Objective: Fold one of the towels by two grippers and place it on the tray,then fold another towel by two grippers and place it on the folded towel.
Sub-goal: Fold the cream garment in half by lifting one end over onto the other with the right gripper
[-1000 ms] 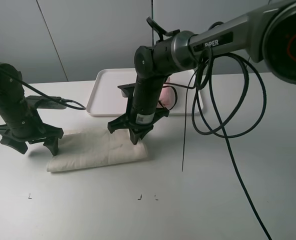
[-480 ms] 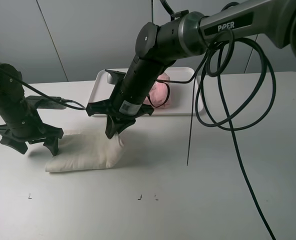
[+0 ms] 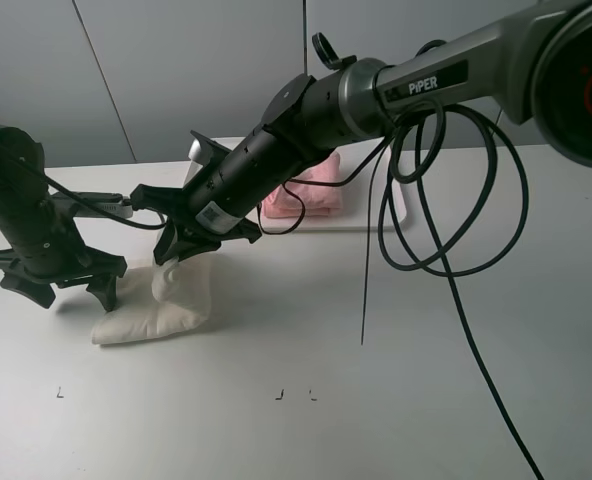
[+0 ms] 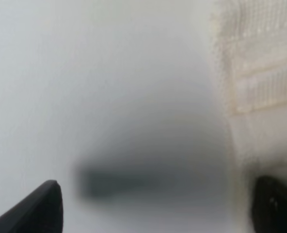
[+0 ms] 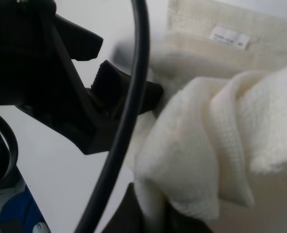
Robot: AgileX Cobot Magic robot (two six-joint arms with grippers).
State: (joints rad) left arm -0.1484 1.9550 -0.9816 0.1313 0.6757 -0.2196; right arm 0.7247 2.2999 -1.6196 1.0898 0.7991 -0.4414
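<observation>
A white towel [image 3: 161,300] lies on the table at the left. My right gripper [image 3: 181,250] is shut on its right end and holds that end lifted over the left half. In the right wrist view the bunched towel [image 5: 206,145] hangs from my right gripper [image 5: 155,218]. My left gripper [image 3: 64,285] is open, its fingers spread on the table at the towel's left end. In the left wrist view my left gripper [image 4: 158,208] is open, with the towel [image 4: 260,73] beside one fingertip. A folded pink towel [image 3: 301,190] lies on the white tray [image 3: 381,222].
Black cables [image 3: 456,200] loop from the right arm over the table's right side. A thin one hangs down to the table [image 3: 364,320]. In the right wrist view the left gripper's black body [image 5: 61,87] sits close to the towel, behind a cable [image 5: 134,97].
My right gripper has carried the towel's right end up and to the left, over the towel, shortening it. The pink towel now shows on the tray. The left arm has not moved.
</observation>
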